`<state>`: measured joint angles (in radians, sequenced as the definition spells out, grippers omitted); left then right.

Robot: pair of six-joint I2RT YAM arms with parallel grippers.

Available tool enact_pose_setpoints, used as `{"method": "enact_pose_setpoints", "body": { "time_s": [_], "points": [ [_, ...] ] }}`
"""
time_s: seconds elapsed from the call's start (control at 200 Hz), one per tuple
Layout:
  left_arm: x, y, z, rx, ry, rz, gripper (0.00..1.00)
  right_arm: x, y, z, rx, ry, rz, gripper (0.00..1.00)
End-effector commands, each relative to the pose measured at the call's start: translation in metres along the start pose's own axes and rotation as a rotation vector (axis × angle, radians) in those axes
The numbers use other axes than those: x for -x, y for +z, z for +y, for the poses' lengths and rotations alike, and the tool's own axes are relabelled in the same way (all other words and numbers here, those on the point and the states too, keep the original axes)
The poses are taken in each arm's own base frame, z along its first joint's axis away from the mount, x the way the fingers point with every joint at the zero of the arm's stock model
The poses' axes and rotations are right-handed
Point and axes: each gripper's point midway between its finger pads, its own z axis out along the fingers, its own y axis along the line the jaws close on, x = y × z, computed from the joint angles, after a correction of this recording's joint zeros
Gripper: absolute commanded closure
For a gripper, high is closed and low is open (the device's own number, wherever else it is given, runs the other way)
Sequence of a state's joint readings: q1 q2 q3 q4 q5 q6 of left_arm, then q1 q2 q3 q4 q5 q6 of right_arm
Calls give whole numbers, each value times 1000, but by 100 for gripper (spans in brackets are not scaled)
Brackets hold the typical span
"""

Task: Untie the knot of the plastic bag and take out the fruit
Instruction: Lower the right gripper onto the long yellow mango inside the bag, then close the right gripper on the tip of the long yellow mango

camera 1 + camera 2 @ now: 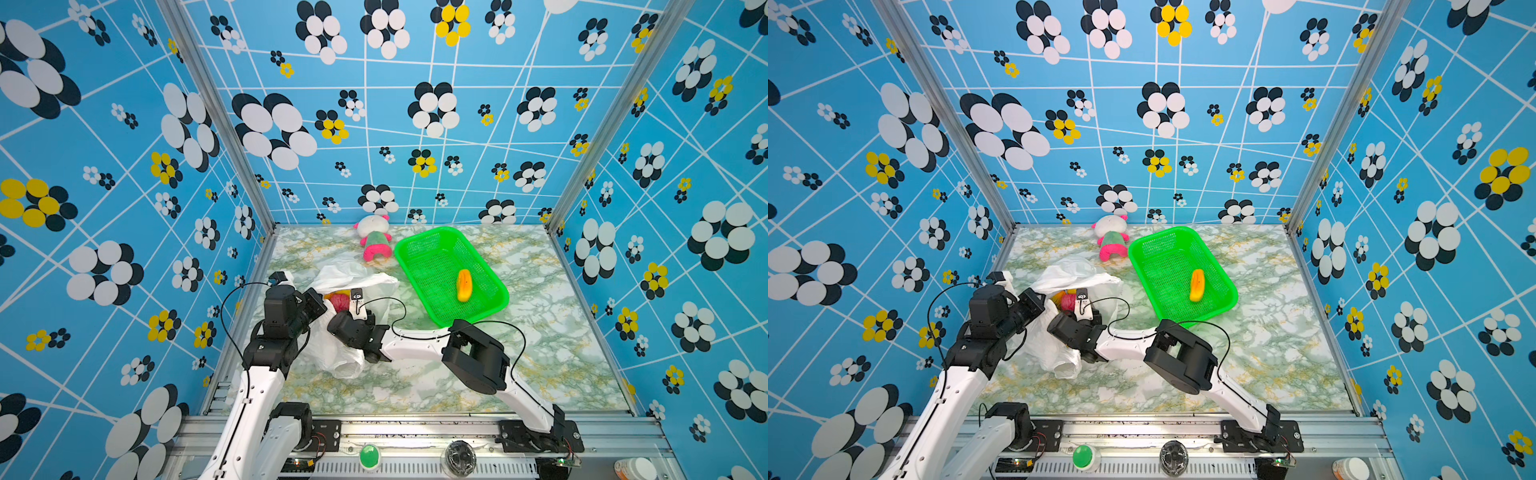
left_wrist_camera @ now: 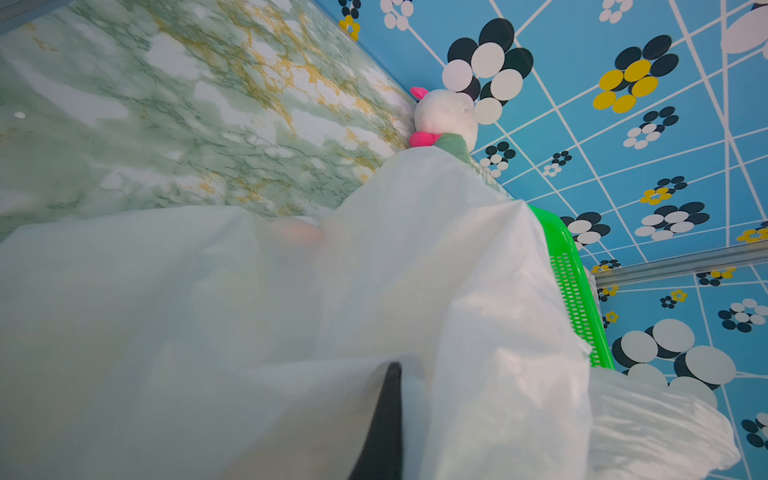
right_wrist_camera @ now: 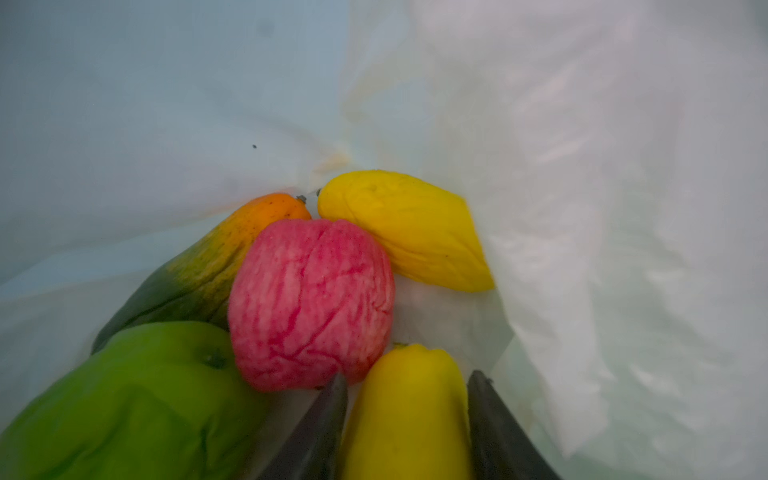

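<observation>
Green-veined marble tabletop bears plastic bag; blue flower-patterned walls, aluminium posts.

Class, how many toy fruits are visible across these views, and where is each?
6. One orange-yellow fruit lies in the green basket. Five sit inside the plastic bag: pink-red, upper yellow, green, orange-green, and a yellow one between the right gripper's fingers. More may be hidden.

Tight plastic bag around right pincer
</observation>
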<state>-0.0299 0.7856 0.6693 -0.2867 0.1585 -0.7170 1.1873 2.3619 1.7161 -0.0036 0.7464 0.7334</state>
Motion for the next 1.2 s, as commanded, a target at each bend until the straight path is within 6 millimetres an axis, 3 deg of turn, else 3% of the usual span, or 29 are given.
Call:
{"method": "enact_pose_setpoints", "body": {
  "time_s": [0.0, 0.095, 0.215, 0.245, 0.26, 0.33, 0.345, 0.47, 0.71, 0.815, 0.95, 1.05, 1.195],
  "points": [
    [8, -9, -6, -16, 27, -30, 100, -8, 2, -7, -34, -55, 12, 67],
    [8, -8, -5, -10, 30, -28, 100, 1, -6, -6, -19, -53, -1, 78],
    [6, -5, -3, -4, 25, -15, 100, 15, -22, -3, 19, -45, -33, 84],
    [6, -4, -3, -2, 24, -12, 100, 23, -30, 1, 38, -38, -52, 85],
    [6, -3, -2, 0, 24, -11, 100, 17, -32, -3, 35, -54, -47, 85],
    [6, -2, -2, 4, 23, -9, 100, 23, -48, -2, 61, -55, -77, 85],
    [5, -2, -1, 6, 23, -7, 100, 34, -57, 0, 77, -38, -95, 85],
    [5, -3, -2, 4, 23, -10, 100, 50, -88, -3, 131, 10, -147, 87],
    [5, -3, -1, 10, 21, -8, 100, 70, -127, -10, 191, 65, -201, 89],
    [6, -4, -1, 10, 21, -8, 100, 63, -118, -10, 148, 48, -194, 83],
    [6, -4, 0, 14, 20, -9, 100, 41, -88, -1, 98, 18, -152, 69],
    [6, -5, 0, 15, 21, -9, 100, 26, -65, -5, 45, 18, -101, 62],
    [6, -5, -1, 13, 20, -13, 100, 13, -37, -24, 10, 76, -42, 36]
  ]
}}
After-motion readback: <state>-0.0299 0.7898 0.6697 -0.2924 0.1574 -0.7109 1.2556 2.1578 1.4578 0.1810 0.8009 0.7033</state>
